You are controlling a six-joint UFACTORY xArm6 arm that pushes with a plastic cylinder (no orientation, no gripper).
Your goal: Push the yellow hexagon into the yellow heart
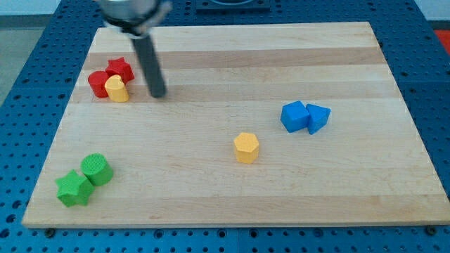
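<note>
The yellow hexagon (246, 147) sits on the wooden board right of centre, toward the view's bottom. The yellow heart (117, 89) sits at the upper left, touching a red round block (98, 83) and a red star (121, 69). My tip (159, 94) rests on the board just right of the yellow heart, a small gap apart. It is far up and left of the yellow hexagon.
A blue cube (294, 116) and a blue triangular block (318, 118) touch each other at the right. A green cylinder (96, 169) and a green star (74, 188) sit at the lower left. The board's edge (225, 225) runs along the bottom.
</note>
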